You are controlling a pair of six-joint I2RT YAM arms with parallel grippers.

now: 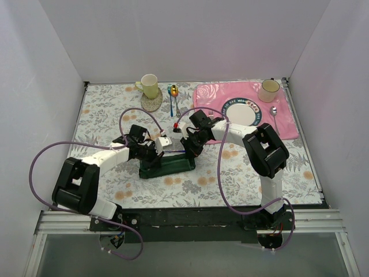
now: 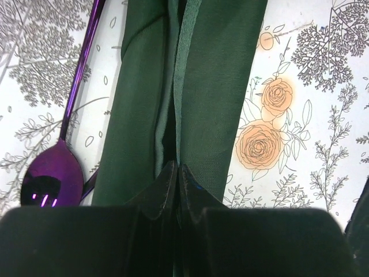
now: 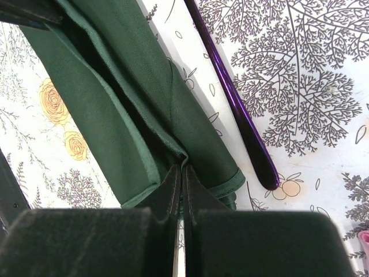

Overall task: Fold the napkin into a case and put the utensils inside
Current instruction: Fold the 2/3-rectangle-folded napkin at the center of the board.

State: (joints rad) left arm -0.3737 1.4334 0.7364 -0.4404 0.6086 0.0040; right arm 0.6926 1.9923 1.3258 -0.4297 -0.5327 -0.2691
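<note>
Folded dark green cloth napkin (image 2: pixel 219 86) in the middle of the table (image 1: pixel 230 173): left tool (image 2: pixel 177 172) clamped tight on one end, right tool (image 3: pixel 182 173) pinched closed on the other. Shiny purple metal spoon (image 2: pixel 51 176) lies just beside it.

We log plain white walls (image 1: pixel 184 34) on three sides, a floral-print surface (image 1: pixel 104 115), and soft even light.

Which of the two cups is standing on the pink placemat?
The cream cup with the brown rim, at the pink placemat's far right corner. The pale yellow cup stands instead on a round coaster, off to the left.
</note>
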